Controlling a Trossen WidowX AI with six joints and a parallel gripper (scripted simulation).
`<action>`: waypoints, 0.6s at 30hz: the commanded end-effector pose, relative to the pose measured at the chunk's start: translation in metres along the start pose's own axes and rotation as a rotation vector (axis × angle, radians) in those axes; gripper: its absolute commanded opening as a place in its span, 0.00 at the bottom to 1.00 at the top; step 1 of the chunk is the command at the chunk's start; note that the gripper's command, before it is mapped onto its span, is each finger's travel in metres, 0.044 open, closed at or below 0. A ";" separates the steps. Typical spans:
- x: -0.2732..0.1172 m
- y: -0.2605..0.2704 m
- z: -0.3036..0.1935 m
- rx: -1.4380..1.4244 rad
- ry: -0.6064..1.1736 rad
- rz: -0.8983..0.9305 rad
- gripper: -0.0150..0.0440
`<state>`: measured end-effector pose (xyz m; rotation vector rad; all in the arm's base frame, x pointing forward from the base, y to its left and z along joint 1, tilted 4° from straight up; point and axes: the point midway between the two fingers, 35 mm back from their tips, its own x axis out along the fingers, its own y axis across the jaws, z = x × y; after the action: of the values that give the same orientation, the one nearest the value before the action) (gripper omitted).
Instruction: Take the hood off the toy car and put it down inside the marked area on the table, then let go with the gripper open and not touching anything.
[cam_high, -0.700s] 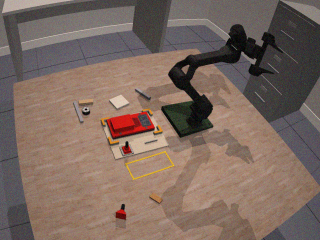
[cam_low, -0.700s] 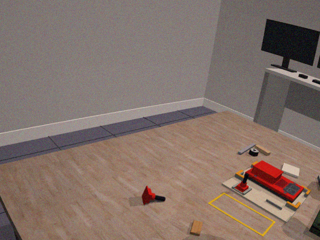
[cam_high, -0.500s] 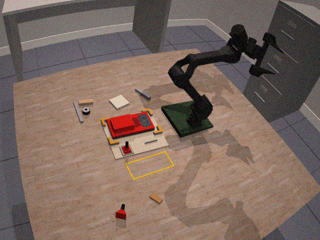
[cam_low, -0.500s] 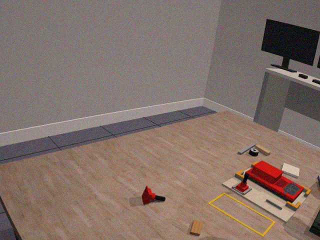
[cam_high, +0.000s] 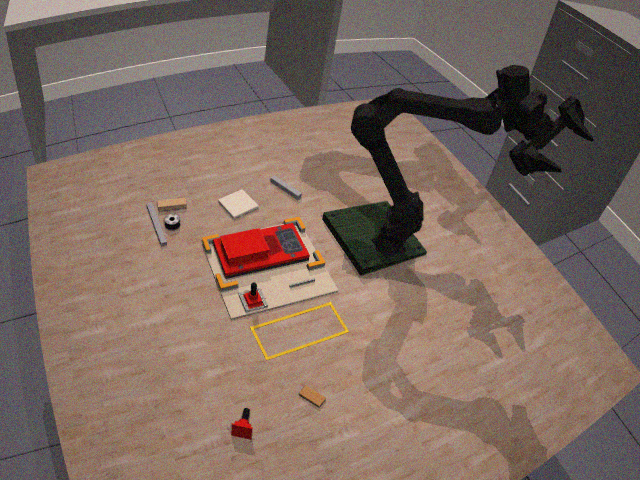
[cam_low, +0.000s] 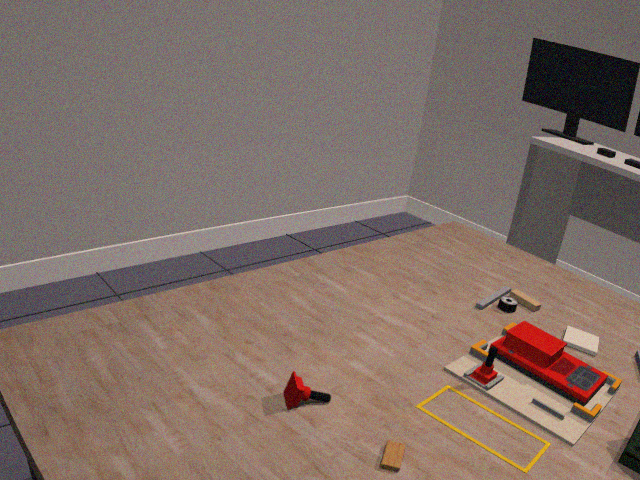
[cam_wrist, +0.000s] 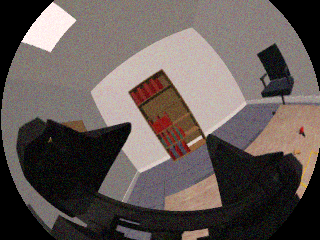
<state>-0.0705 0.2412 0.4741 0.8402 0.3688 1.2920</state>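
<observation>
Gripper (cam_high: 550, 139) at upper right of the top view, high off the table edge, fingers spread wide, holding nothing. Car (cam_high: 261, 248) sits mid-frame on its plate (cam_high: 310, 289); the hood (cam_high: 290, 241) looks to be the grey panel at its right end, hard to be sure. Yellow outline (cam_high: 298, 330) just below, well apart from the gripper.

Plain grey walls (cam_low: 206, 113) meet a floor of dark slate-blue tiles (cam_high: 129, 103) along a white skirting board (cam_low: 206, 235). The wide wood-grain desk (cam_low: 206, 351) fills the middle of the room. In one corner stands a pale grey side table (cam_low: 547, 201) carrying a black flat monitor (cam_low: 578, 85) (small dark items lie beside its stand). A dark grey drawer cabinet (cam_high: 568, 103) stands off the desk's far edge. The wrist view catches a wooden bookcase (cam_wrist: 167, 116), a black office chair (cam_wrist: 276, 74) and bright white ceiling panels (cam_wrist: 48, 27).
</observation>
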 end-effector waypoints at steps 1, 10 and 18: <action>0.030 -0.018 -0.007 -0.188 -0.024 -0.080 1.00; 0.089 -0.078 -0.005 -0.510 -0.011 -0.279 1.00; 0.120 -0.142 0.013 -0.632 0.029 -0.461 1.00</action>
<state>0.0393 0.3338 0.4200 0.2764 0.1335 0.9698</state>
